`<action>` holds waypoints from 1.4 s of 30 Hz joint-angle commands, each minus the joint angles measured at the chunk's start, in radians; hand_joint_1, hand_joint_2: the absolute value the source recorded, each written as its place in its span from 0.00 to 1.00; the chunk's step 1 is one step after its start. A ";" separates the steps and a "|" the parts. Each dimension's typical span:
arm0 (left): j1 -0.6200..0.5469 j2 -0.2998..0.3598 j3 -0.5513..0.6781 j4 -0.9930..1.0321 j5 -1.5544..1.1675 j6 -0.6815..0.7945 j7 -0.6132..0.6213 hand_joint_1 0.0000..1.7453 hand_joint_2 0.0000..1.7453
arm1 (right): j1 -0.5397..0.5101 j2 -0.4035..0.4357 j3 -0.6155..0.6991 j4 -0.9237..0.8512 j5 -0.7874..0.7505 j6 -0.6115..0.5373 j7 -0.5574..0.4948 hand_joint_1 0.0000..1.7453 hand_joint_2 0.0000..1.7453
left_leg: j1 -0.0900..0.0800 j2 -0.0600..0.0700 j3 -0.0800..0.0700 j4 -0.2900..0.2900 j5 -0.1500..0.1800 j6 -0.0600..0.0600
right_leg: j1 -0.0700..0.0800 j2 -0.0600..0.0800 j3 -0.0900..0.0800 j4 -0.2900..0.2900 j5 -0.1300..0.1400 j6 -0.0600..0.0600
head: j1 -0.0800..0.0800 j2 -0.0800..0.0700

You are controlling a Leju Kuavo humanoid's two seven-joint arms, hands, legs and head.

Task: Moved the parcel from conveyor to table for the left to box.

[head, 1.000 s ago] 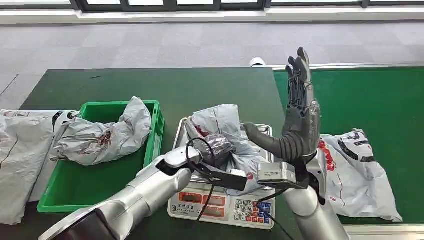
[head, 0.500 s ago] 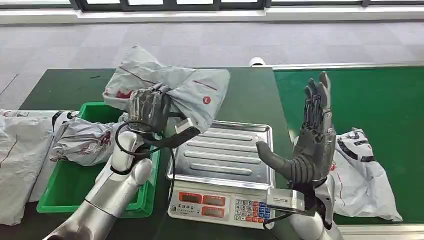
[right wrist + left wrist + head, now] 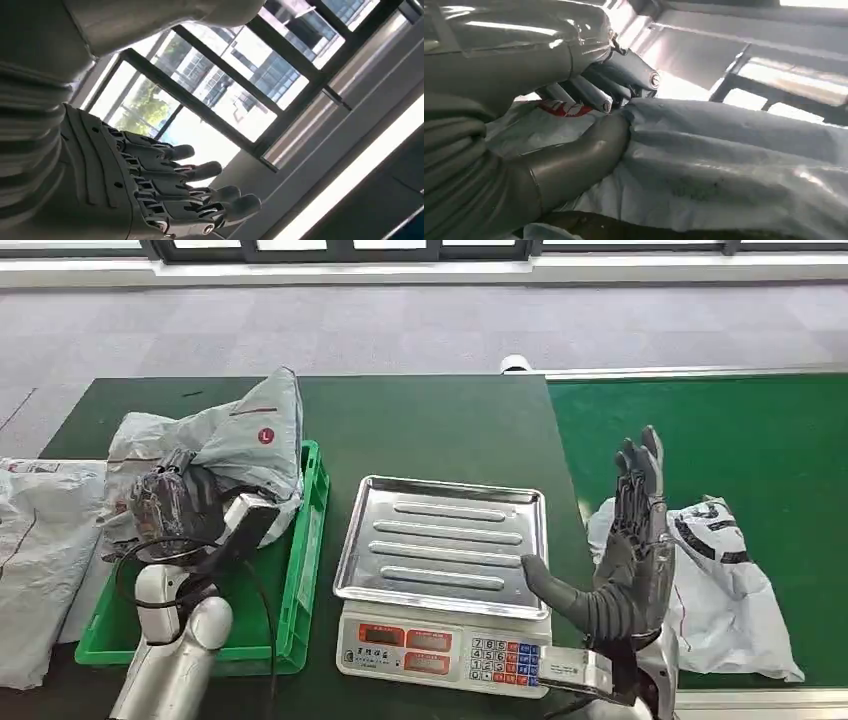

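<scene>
Gripping the soft, crumpled grey plastic mailer parcel (image 3: pixel 235 435) by its bunched middle, my left hand (image 3: pixel 180 502) holds it over the green plastic crate (image 3: pixel 312 530); it looks light and slippery; my right hand (image 3: pixel 625 565) stands empty, fingers spread

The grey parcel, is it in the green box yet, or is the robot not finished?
Nearly. The scale's tray is bare, so weighing looks done. The left hand grips the grey parcel above the green box, where another parcel seems to lie. Letting go is left. The right hand is open, and one more parcel waits on the conveyor.
</scene>
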 commanded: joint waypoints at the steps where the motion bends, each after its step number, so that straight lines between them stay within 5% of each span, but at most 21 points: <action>1: 0.025 -0.024 0.223 0.253 -0.070 -0.042 0.098 1.00 1.00 | -0.057 -0.033 -0.033 0.053 0.055 0.148 0.110 0.00 1.00 | 0.000 0.004 0.004 -0.004 0.001 -0.001 | 0.000 0.004 0.003 -0.004 0.002 0.000 | 0.000 0.000; 10: 0.085 -0.027 0.274 0.255 -0.117 -0.101 0.168 0.97 1.00 | -0.071 -0.072 -0.029 0.106 0.052 0.224 0.141 0.00 1.00 | 0.000 0.003 0.008 -0.007 0.001 -0.001 | 0.000 0.002 0.007 -0.006 0.002 0.000 | 0.000 0.000; 11: 0.094 -0.031 0.287 0.254 -0.112 -0.114 0.170 0.01 1.00 | -0.076 -0.070 -0.031 0.117 0.051 0.231 0.142 0.00 1.00 | -0.001 0.004 0.009 -0.006 0.000 -0.001 | -0.001 0.003 0.008 -0.004 0.001 0.000 | 0.000 0.000; 13: 0.112 -0.037 0.303 0.242 -0.107 -0.083 0.172 0.00 1.00 | -0.084 -0.067 -0.036 0.133 0.056 0.249 0.156 0.00 1.00 | -0.001 0.004 0.004 -0.006 -0.002 -0.001 | -0.002 0.002 0.010 -0.003 -0.002 -0.001 | 0.000 0.000; 14: 0.120 -0.041 0.310 0.229 -0.091 -0.077 0.167 0.00 0.00 | -0.087 -0.067 -0.044 0.143 0.060 0.258 0.170 0.00 1.00 | -0.001 0.004 0.005 -0.006 -0.003 -0.001 | -0.001 0.003 0.012 -0.004 -0.002 -0.001 | 0.000 0.000; 15: 0.131 -0.051 0.322 0.200 -0.037 -0.055 0.142 0.00 0.00 | -0.085 -0.065 -0.067 0.158 0.076 0.280 0.216 0.00 1.00 | 0.000 0.005 0.006 -0.008 -0.002 -0.001 | -0.001 0.004 0.013 -0.006 0.000 -0.001 | 0.000 0.000; 16: 0.141 -0.057 0.328 0.175 -0.005 -0.045 0.130 0.00 0.00 | -0.084 -0.072 -0.093 0.180 0.108 0.304 0.261 0.00 0.00 | 0.000 0.005 0.007 -0.009 -0.001 -0.001 | -0.001 0.003 0.013 -0.007 0.000 -0.001 | 0.000 0.000; 19: 0.211 -0.092 0.344 0.008 0.288 0.012 -0.011 0.00 0.00 | -0.113 -0.089 -0.180 0.326 0.228 0.423 0.403 0.00 0.00 | 0.000 0.004 0.009 -0.009 -0.002 -0.001 | -0.001 0.003 0.015 -0.006 -0.001 -0.001 | 0.000 0.000; 26: 0.228 -0.089 0.336 -0.013 0.292 0.009 -0.010 0.00 0.00 | -0.126 -0.077 -0.191 0.369 0.228 0.408 0.380 0.00 0.00 | -0.001 -0.002 0.010 -0.009 -0.001 -0.001 | -0.001 -0.005 0.015 -0.005 -0.003 -0.002 | 0.000 0.000; 33: 0.297 -0.183 0.266 -0.226 0.703 0.032 -0.210 0.00 0.00 | -0.172 -0.038 -0.277 0.553 0.268 0.411 0.420 0.00 0.00 | -0.002 -0.002 0.011 -0.007 0.002 -0.002 | -0.001 -0.003 0.009 -0.003 -0.001 -0.002 | 0.000 0.000; 42: 0.299 -0.180 0.264 -0.232 0.700 0.032 -0.199 0.00 0.00 | -0.157 -0.033 -0.283 0.528 0.279 0.414 0.418 0.00 0.00 | -0.002 -0.002 0.010 -0.009 0.002 -0.002 | -0.002 -0.003 0.009 -0.005 -0.001 -0.002 | 0.000 0.000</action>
